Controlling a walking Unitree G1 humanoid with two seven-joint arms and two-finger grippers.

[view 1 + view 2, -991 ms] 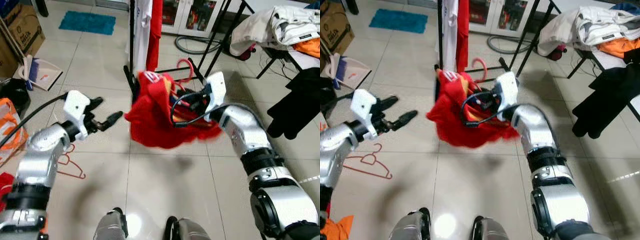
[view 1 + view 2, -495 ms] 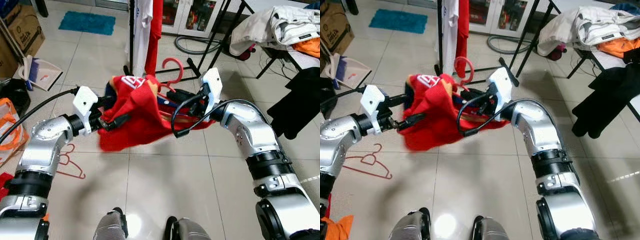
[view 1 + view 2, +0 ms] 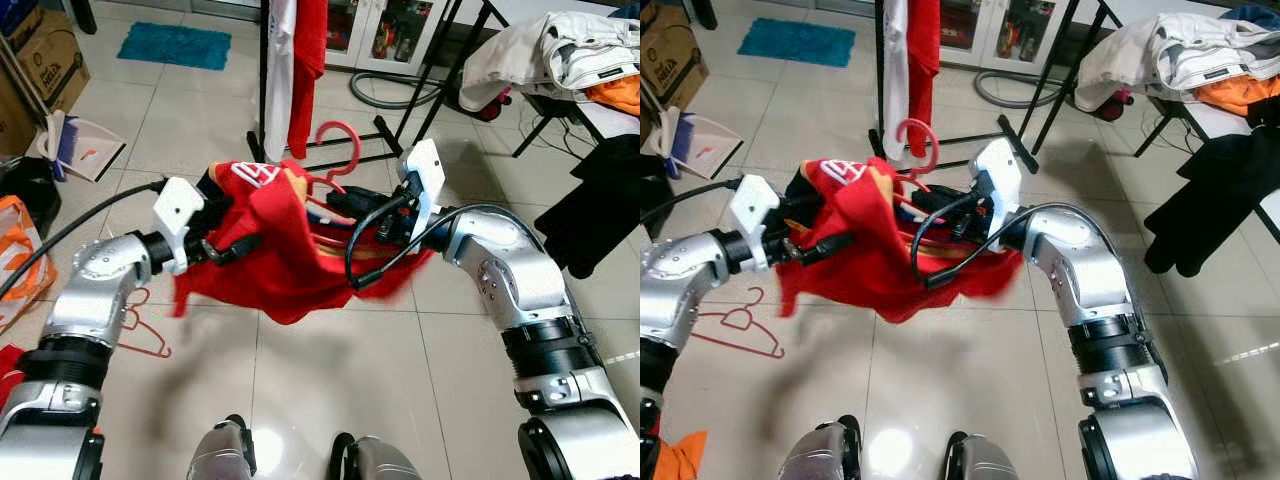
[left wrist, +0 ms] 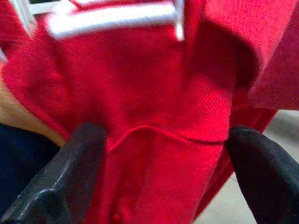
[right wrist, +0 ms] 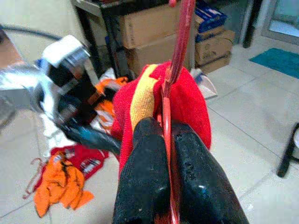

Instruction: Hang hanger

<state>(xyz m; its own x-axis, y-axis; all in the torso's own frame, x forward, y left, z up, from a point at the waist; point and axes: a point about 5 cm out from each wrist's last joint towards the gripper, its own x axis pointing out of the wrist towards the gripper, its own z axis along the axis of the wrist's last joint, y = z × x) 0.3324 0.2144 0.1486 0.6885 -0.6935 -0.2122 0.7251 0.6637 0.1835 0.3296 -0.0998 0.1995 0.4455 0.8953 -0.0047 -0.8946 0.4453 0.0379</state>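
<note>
You have the red shirt point(image 3: 285, 255) held in the air between both arms, just in front of the black clothes rack point(image 3: 265, 90) and above the tiled floor point(image 3: 330, 380). Your right hand point(image 5: 169, 154) is pinched tight on the wire of the red hanger point(image 3: 335, 150), whose hook rises from the shirt's collar toward the rack's base. Your left hand point(image 3: 225, 235) is at the shirt's far side from the hanger; its fingers point(image 4: 70, 172) stand spread with red cloth lying between them, and it looks as though they press the fabric rather than clamp it, though the wrist view is blurred. The shirt sags between the two hands. Another red hanger point(image 3: 145, 335) lies on the floor, well to the left of the rack.
</note>
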